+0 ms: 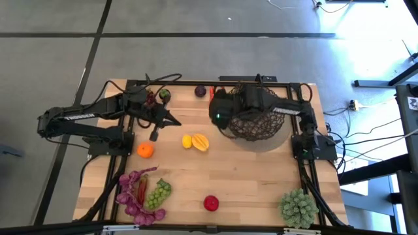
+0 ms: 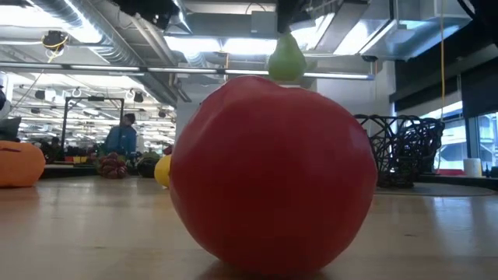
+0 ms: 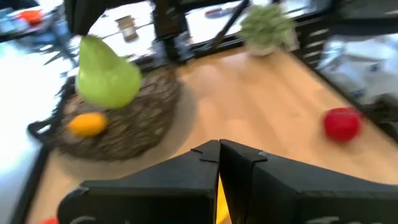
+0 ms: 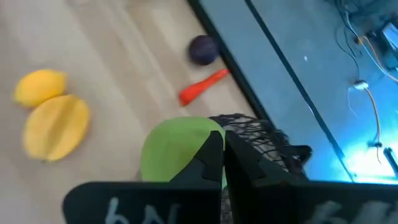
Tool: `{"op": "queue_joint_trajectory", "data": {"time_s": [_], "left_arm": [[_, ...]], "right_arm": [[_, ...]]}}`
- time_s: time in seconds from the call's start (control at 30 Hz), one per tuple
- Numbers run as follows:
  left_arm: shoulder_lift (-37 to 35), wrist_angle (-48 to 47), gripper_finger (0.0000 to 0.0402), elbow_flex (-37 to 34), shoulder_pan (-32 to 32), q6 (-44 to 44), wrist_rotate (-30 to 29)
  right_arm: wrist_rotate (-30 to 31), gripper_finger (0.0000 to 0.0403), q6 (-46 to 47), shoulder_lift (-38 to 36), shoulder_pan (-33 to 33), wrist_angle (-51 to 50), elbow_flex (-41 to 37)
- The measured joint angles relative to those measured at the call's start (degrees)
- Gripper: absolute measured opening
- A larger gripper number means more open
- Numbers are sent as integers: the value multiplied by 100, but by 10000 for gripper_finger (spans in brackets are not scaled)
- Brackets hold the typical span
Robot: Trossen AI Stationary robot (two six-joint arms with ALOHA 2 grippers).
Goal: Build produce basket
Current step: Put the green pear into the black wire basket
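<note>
right tool (image 4: 222,155): closed on a green pear (image 4: 177,152), held at the near rim of the basket (image 1: 257,124)
left tool (image 3: 219,149): closed, holding nothing visible, hanging over the bench (image 1: 228,176) left of centre
basket: round dark open weave, at the far right of the bench; one orange-yellow fruit (image 3: 87,123) shows inside it
key relation: the pear hangs at the rim's edge on the bench-centre side, so the basket's middle lies just beyond it, away from the left arm; a short carry inward looks due before letting go
loose produce: lemon (image 1: 187,141) and mango (image 1: 200,141) at centre, orange (image 1: 145,151), green grapes (image 1: 159,193), red apple (image 1: 211,203) near the front
nearer arm: the right, already at the basket
</note>
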Motion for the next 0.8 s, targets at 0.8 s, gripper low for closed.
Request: {"op": "queue_joint_trajectory", "data": {"time_s": [0.8], "left_arm": [[573, 244, 0, 0, 21, -21, -1034]], "right_arm": [[-965, 0, -271, -556, -1677, 204, -1967]]}}
